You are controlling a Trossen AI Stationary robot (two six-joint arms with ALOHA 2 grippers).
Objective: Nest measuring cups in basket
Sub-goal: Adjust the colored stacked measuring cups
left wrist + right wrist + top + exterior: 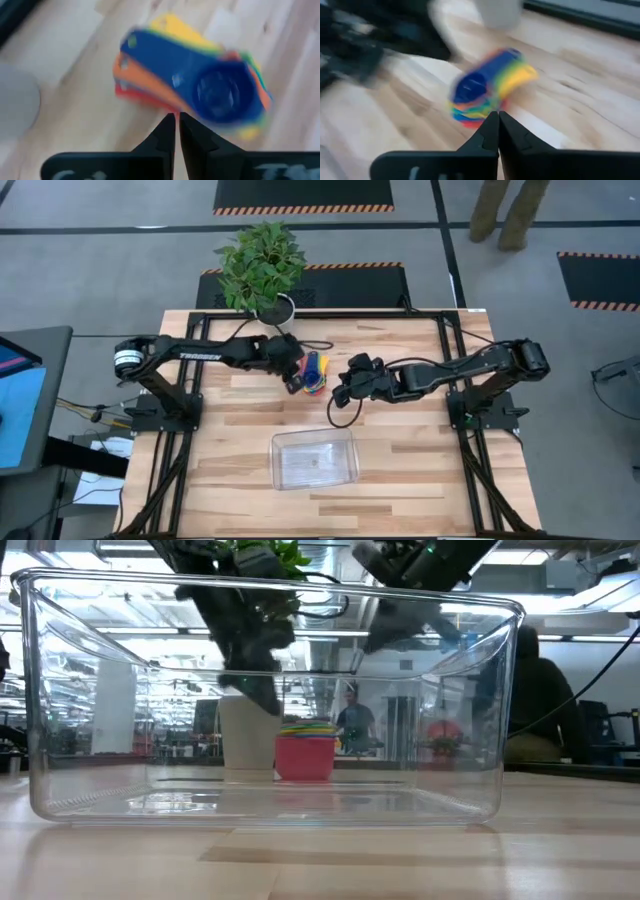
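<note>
Stack of coloured plastic measuring cups [314, 373]: nested on table, outside clear rectangular plastic basket [315, 458]. Left gripper [294, 379], right gripper [338, 392]: closed, empty, flanking stack. Next: grasp, transfer to basket

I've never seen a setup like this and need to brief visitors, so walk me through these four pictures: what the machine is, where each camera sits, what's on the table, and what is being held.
The machine is two dark robot arms bolted to a wooden table. One picture looks straight down from above; one sits at table height, peering through the clear basket; the other two come from cameras on each arm's wrist.

From above, the left gripper and the right gripper flank a stack of measuring cups, nested together with a blue cup on top. The stack stands on the table behind the basket, not in it. A potted plant stands at the far edge.

In each wrist view the fingers are shut with nothing between them, the cups just beyond. Neither arm holds anything. A person stands beyond the table, in the room.
</note>
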